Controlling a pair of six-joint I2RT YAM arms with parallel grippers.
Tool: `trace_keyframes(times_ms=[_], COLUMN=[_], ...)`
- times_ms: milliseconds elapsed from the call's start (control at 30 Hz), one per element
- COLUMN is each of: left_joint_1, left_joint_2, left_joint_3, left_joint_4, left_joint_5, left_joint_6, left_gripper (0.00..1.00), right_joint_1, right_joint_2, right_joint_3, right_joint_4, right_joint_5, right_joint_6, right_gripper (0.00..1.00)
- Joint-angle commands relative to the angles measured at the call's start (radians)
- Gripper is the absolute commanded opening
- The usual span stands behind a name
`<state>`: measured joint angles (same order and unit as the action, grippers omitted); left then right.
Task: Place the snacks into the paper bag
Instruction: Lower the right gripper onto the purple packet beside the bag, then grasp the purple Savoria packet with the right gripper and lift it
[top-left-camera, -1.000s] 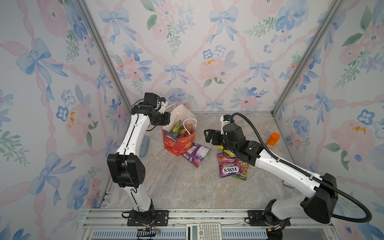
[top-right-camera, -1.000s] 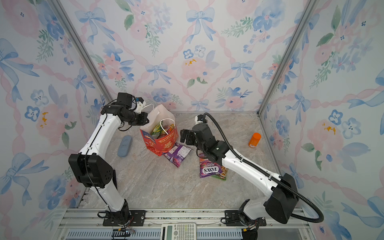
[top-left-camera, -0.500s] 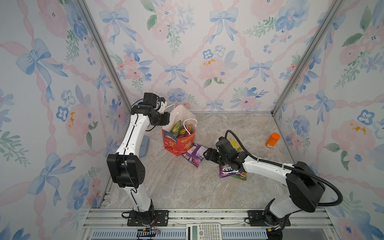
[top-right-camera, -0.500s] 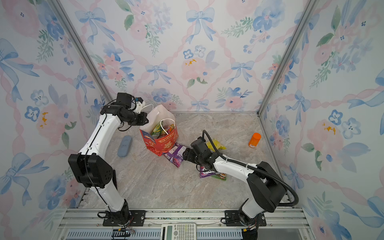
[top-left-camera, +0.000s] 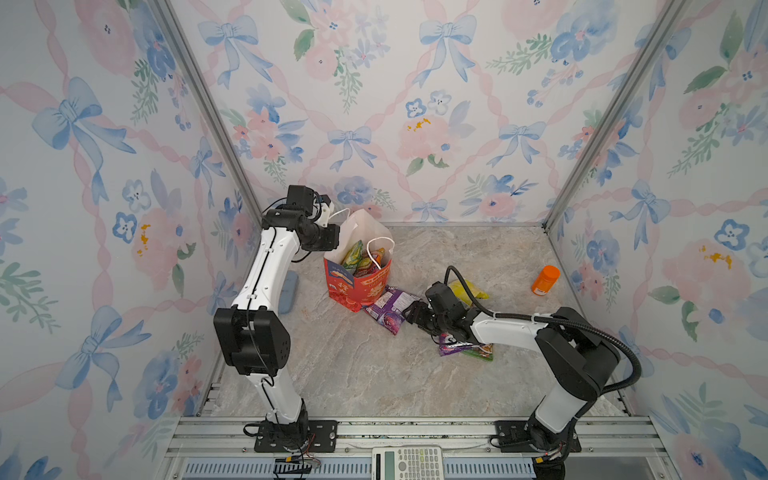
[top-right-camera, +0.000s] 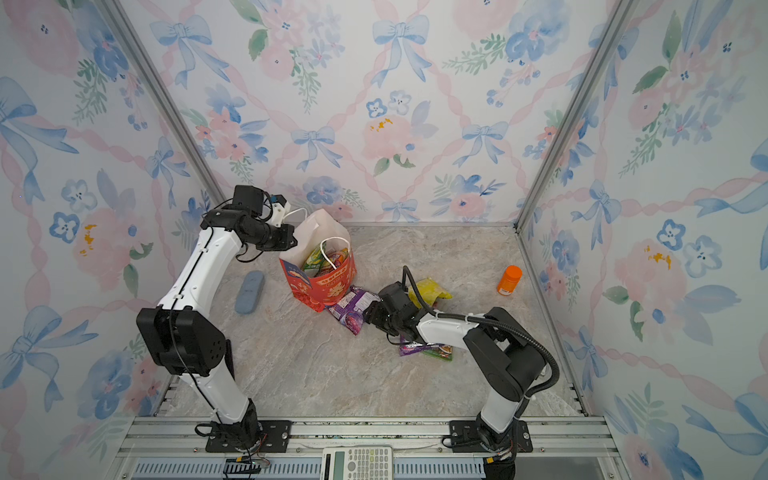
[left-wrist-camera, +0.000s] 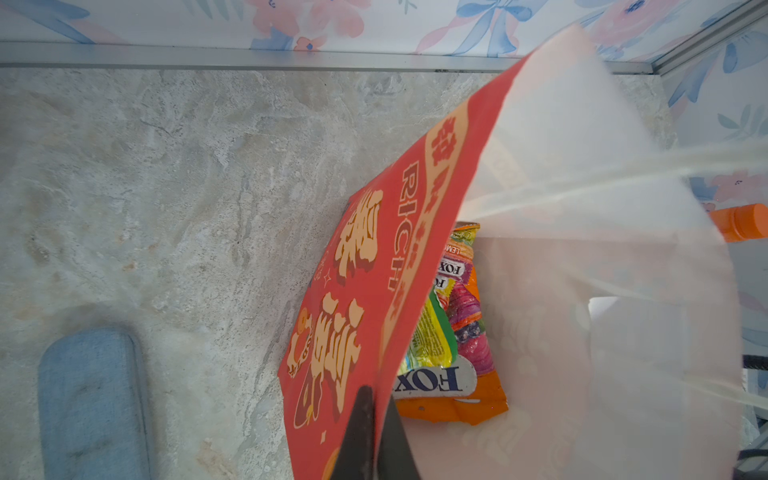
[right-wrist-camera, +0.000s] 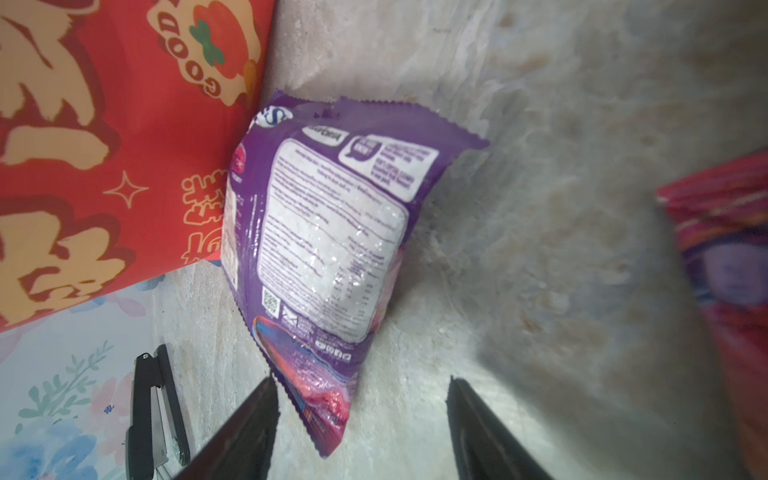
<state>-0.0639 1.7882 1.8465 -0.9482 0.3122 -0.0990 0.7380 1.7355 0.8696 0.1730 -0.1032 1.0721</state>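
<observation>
At the far left a flat blue-grey pad (top-left-camera: 288, 291) lies on the marble tabletop (top-left-camera: 353, 374). The left hand (left-wrist-camera: 374, 399) is pinched together on the upper wall of the red paper bag (top-left-camera: 353, 289). The bag stands open, with several snacks (top-left-camera: 361, 259) poking up inside. A purple packet (right-wrist-camera: 324, 232) lies on the tabletop, touching the bag's base. The right hand (right-wrist-camera: 361, 386) sits low beside it, jaws apart, straddling the packet's near corner without clamping it. Further right lie a yellow packet (top-left-camera: 469, 289), stacked packets (top-left-camera: 467, 351) under the right arm, and an orange bottle (top-left-camera: 545, 280) near the wall.
</observation>
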Motion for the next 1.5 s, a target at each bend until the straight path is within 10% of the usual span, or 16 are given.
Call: trace_keyframes(times_ms=[0,600,1133,1467], left_joint_1=[0.01,0.01,0.01,0.01], left_joint_2=[-0.011,-0.013,-0.016,-0.013], left_joint_3=[-0.015,-0.019,-0.022,-0.021], left_joint_4=[-0.037,-0.034,-0.034,-0.034], left_joint_5=[-0.005,-0.002,-0.004,-0.001], left_joint_6=[-0.008,-0.01,-0.009,-0.01], left_gripper=[0.0,0.0,0.0,0.0], right_joint_1=[-0.018,-0.049,-0.046,-0.037], right_joint_2=[0.031,0.146,0.146,0.042], right_joint_3=[-0.016,0.016,0.045,0.034], right_joint_4=[0.065,0.187,0.21,0.129], right_joint_5=[-0.015,-0.069,-0.089,-0.049], right_joint_6=[0.031,0.072,0.063,0.007], right_gripper=[0.64,0.6,0.13,0.0])
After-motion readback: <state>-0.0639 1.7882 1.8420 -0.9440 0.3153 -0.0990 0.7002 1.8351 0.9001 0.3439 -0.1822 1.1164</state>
